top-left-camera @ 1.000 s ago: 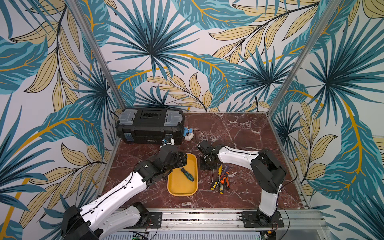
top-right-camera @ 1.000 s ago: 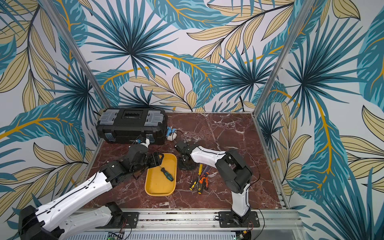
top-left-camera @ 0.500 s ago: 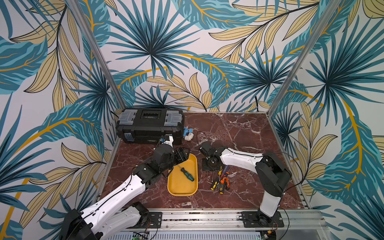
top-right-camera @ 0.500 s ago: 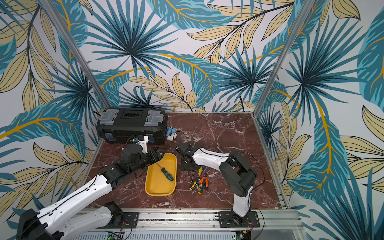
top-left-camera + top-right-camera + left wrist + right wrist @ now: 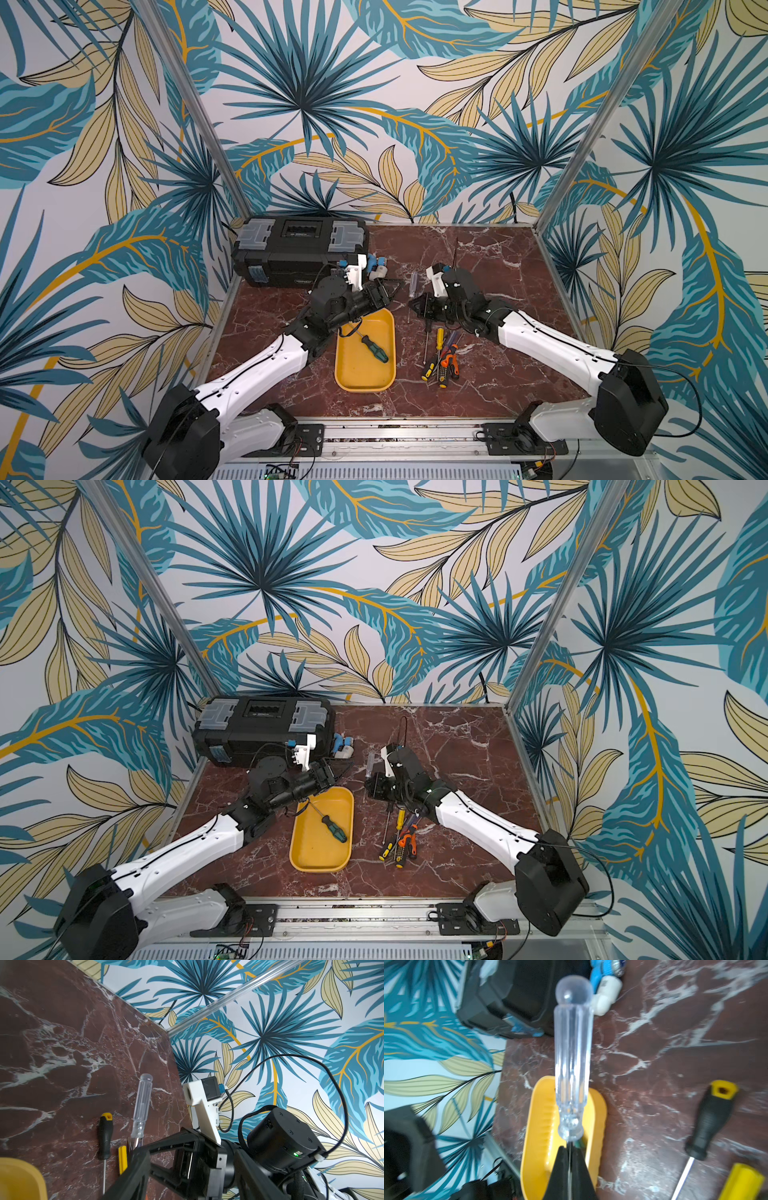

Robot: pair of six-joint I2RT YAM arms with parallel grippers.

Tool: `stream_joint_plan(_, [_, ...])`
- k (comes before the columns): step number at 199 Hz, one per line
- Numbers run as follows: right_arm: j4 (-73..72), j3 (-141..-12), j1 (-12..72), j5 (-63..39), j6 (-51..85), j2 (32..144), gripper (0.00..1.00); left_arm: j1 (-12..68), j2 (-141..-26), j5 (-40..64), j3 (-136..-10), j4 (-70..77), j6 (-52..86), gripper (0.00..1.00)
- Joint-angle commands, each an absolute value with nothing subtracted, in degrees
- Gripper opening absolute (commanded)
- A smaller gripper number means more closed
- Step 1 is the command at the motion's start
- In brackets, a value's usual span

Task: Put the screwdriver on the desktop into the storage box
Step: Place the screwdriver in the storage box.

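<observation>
- The right gripper (image 5: 569, 1148) is clamped on the thin metal shaft of the clear plastic-handled screwdriver (image 5: 573, 1053). It is held just beyond the far corner of the shallow yellow plastic storage box (image 5: 365, 376), on the right arm's side. A second ago the jaws were not fully together.
- The grasp is judged made. The carry over the box rim and the release are still to be done. Whether the tool is clear of the dark red-brown marble desktop (image 5: 478, 257) cannot be told.
- The left gripper (image 5: 390, 292) is seen with jaws apart and empty at the box's far rim. Earlier it was nearer the box's middle.
- The green-and-black-handled screwdriver (image 5: 374, 350) lies inside the box, unmoved.
- The loose pile of screwdrivers (image 5: 442, 359) beside the box is unchanged.
</observation>
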State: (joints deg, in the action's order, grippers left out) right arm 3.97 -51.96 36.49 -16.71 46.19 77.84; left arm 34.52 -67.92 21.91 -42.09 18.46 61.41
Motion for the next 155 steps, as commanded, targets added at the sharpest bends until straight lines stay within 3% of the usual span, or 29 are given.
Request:
stream_joint_plan(1, [-9.9, -48.2, 36.7, -25.3, 50.2, 73.3, 0.0, 34.9, -66.5, 22.4, -45.0, 17.5, 58.2, 0.69])
stream_joint_plan(27, [-10.0, -46.6, 37.8, -25.6, 50.9, 69.1, 0.0, 34.9, -61.0, 15.4, -44.0, 10.4, 56.3, 0.76])
stream_joint_plan(63, [-19.7, -43.7, 39.9, -30.8, 55.2, 67.4, 0.0, 35.0, -61.1, 21.5, -44.3, 9.2, 55.0, 0.75])
stream_joint_plan(105, [-22.5, -44.6, 41.0, -33.3, 57.5, 67.9, 0.0, 34.9, -62.5, 29.5, -39.0, 28.0, 60.8, 0.74])
stream_joint_plan(155, [-18.7, -46.2, 42.2, -35.0, 57.0, 67.3, 0.0, 34.8, -63.6, 28.1, -39.8, 29.1, 60.9, 0.49])
